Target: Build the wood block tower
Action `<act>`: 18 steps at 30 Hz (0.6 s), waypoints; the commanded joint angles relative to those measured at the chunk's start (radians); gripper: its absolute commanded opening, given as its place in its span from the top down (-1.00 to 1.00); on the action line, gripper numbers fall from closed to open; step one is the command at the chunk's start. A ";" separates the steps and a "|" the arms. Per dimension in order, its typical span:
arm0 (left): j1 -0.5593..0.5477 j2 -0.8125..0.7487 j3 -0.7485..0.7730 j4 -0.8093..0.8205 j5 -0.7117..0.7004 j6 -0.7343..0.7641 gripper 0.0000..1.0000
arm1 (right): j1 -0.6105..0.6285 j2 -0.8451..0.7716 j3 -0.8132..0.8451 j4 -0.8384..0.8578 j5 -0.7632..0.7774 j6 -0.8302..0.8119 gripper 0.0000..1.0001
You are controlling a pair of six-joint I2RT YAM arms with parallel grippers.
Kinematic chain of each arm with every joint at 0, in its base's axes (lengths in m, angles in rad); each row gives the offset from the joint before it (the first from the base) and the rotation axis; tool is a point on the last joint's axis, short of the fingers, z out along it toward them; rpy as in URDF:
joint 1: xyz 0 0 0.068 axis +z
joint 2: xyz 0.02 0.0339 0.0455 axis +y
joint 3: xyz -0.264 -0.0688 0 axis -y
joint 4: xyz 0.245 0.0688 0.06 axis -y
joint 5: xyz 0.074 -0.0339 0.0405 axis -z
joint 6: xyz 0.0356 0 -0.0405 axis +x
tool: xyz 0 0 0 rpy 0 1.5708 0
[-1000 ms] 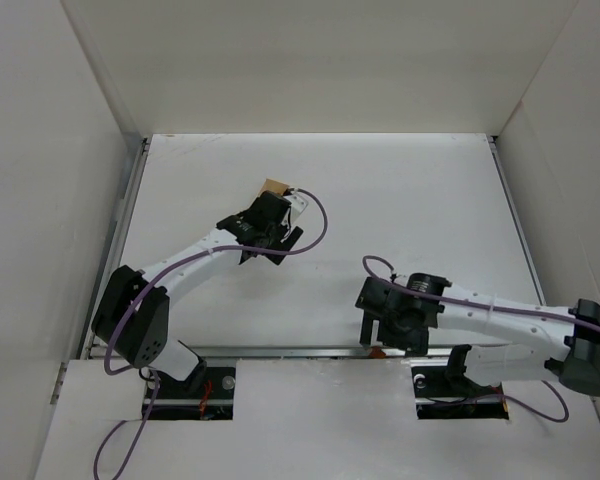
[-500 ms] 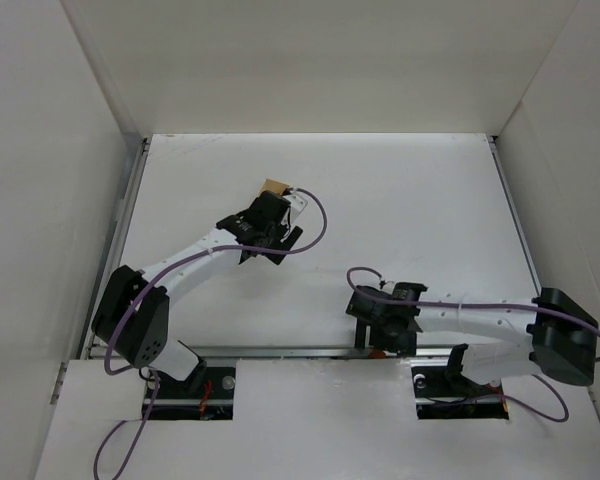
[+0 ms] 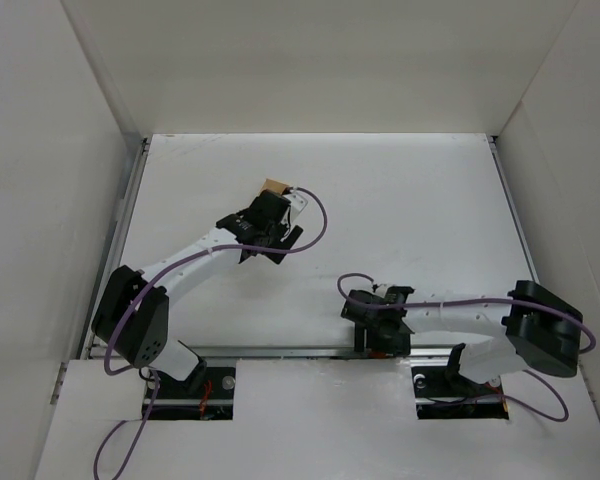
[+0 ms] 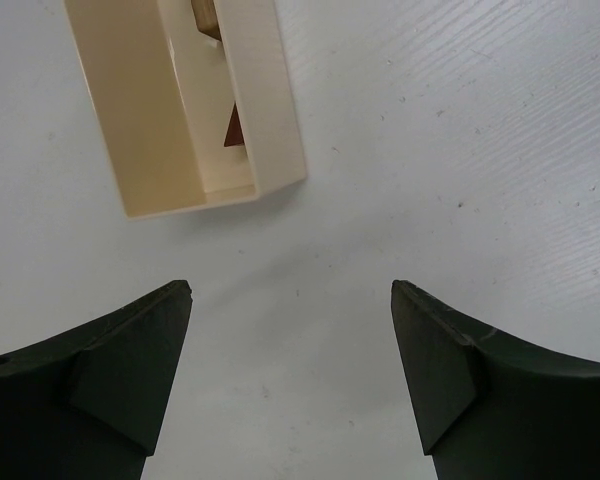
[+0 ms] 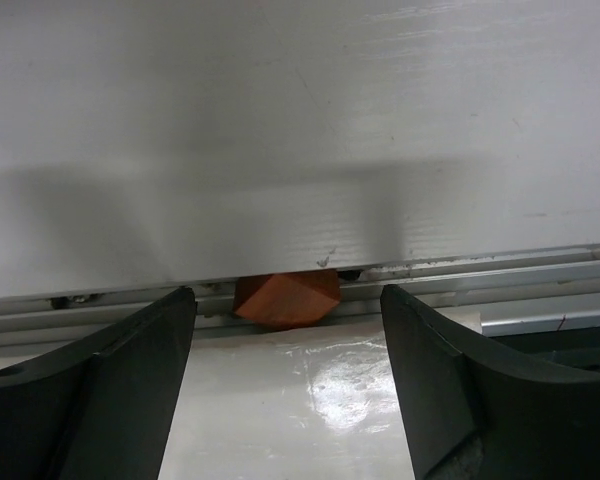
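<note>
Reddish-orange cube [image 5: 280, 302] wedged in the metal rail [image 5: 500, 272] at the desk's near edge, framed by the wide-open, empty right tool [image 5: 286, 294]; left tool [image 4: 290, 290] likewise spread and empty, near the pale tray [image 4: 265, 110] holding a dark brown block [image 4: 235, 128] and a tan block [image 4: 204, 12].

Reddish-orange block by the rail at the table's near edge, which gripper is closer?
Right. The right gripper hangs open just before the reddish-orange block. The left gripper is far off, open by the pale tray.
</note>
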 commanded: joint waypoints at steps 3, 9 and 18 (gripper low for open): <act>-0.004 -0.010 0.045 -0.006 0.006 -0.014 -0.56 | 0.001 0.033 0.034 0.031 -0.022 -0.041 -0.57; -0.004 -0.010 0.045 -0.006 0.006 -0.014 -0.56 | 0.001 0.013 0.021 0.018 -0.010 -0.030 -0.38; -0.004 -0.010 0.045 -0.006 0.006 -0.014 -0.56 | 0.001 0.077 0.055 0.018 -0.010 -0.071 0.05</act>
